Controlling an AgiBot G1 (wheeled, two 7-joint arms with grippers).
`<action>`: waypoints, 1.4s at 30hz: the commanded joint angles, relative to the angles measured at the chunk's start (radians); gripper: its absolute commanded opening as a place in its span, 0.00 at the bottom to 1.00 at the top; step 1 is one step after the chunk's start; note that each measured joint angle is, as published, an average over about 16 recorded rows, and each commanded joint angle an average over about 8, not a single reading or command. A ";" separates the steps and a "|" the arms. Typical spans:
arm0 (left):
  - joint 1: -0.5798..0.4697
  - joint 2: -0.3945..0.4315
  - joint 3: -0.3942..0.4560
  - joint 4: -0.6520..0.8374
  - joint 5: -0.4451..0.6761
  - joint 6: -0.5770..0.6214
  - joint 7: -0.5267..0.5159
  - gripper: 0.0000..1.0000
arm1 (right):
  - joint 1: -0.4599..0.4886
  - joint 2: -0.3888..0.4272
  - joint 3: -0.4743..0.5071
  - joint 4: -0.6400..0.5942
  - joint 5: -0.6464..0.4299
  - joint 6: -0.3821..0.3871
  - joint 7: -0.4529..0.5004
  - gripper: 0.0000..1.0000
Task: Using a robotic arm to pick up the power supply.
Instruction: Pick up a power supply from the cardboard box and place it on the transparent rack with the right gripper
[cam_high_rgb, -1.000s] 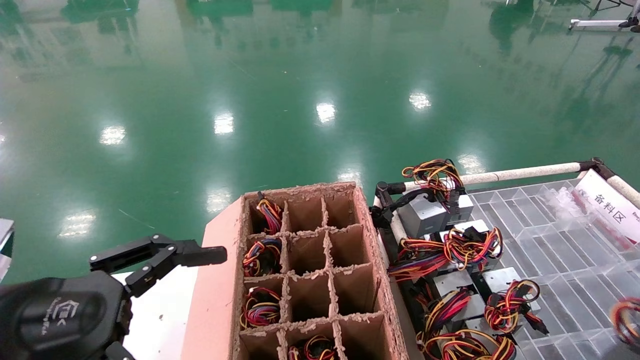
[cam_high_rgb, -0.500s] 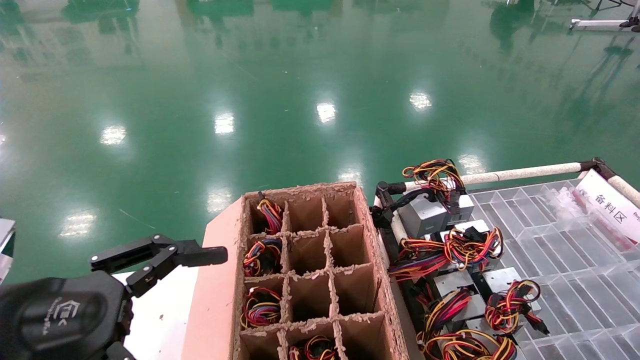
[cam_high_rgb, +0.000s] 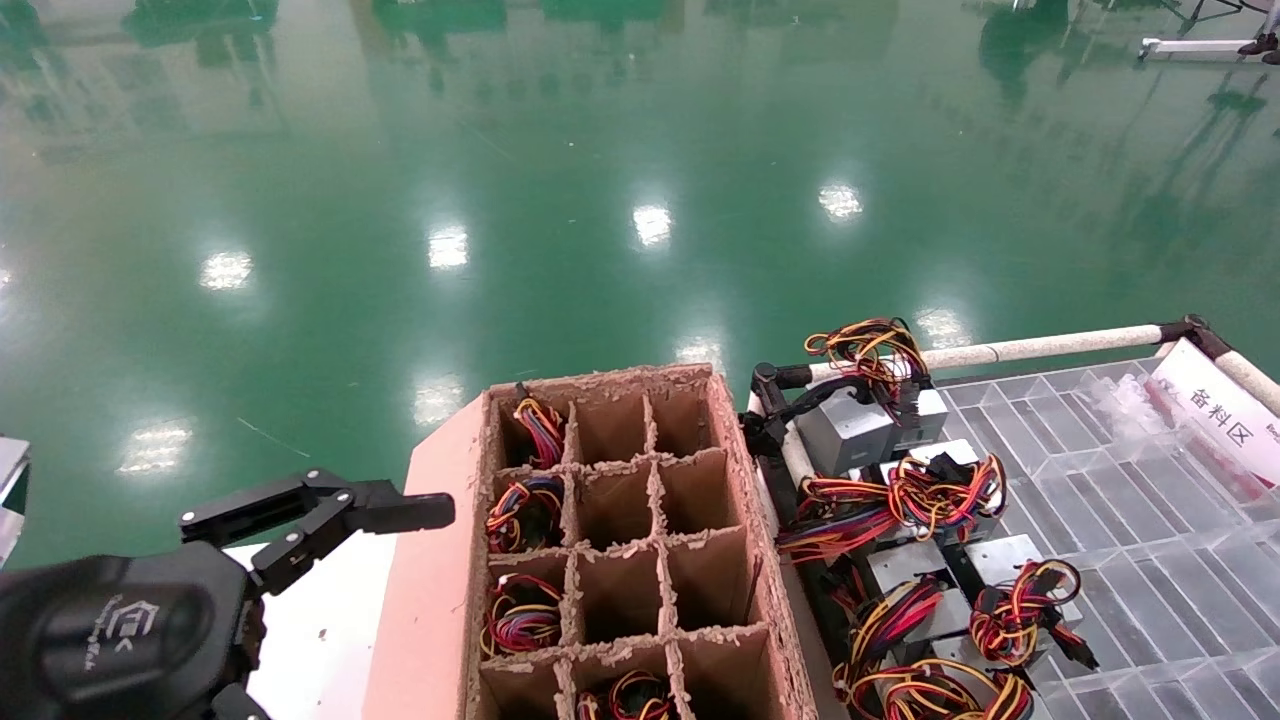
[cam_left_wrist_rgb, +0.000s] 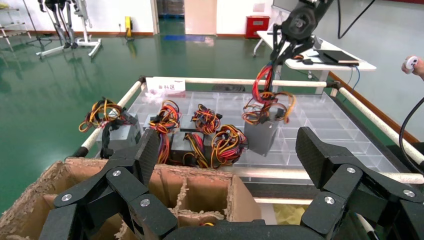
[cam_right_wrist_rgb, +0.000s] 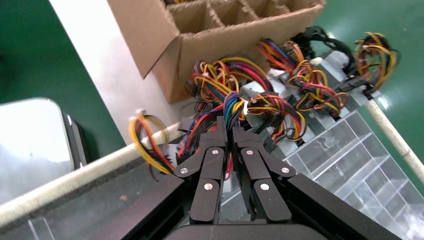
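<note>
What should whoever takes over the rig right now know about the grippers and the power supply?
Left gripper: open, empty, parked beside the cardboard box.
Right gripper: shut on the wire bundle of one power supply, which hangs by those wires over the clear tray.
Other power supplies lie at the tray's box-side edge.
Done: grasp; now lowering.
Left: finish lowering it to the tray; the grip is on the wires only, so move gently.

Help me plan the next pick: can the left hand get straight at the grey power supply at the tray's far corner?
Probably not directly. The open left hand sits across the divided cardboard box from that power supply; it would need to pass over the box.
</note>
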 joint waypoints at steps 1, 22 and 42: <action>0.000 0.000 0.000 0.000 0.000 0.000 0.000 1.00 | -0.006 -0.025 0.029 -0.001 -0.035 0.004 -0.002 0.00; 0.000 0.000 0.000 0.000 0.000 0.000 0.000 1.00 | 0.137 -0.274 0.174 0.016 -0.348 -0.026 0.101 0.00; 0.000 0.000 0.000 0.000 0.000 0.000 0.000 1.00 | 0.158 -0.303 0.031 -0.178 -0.221 -0.029 -0.046 0.00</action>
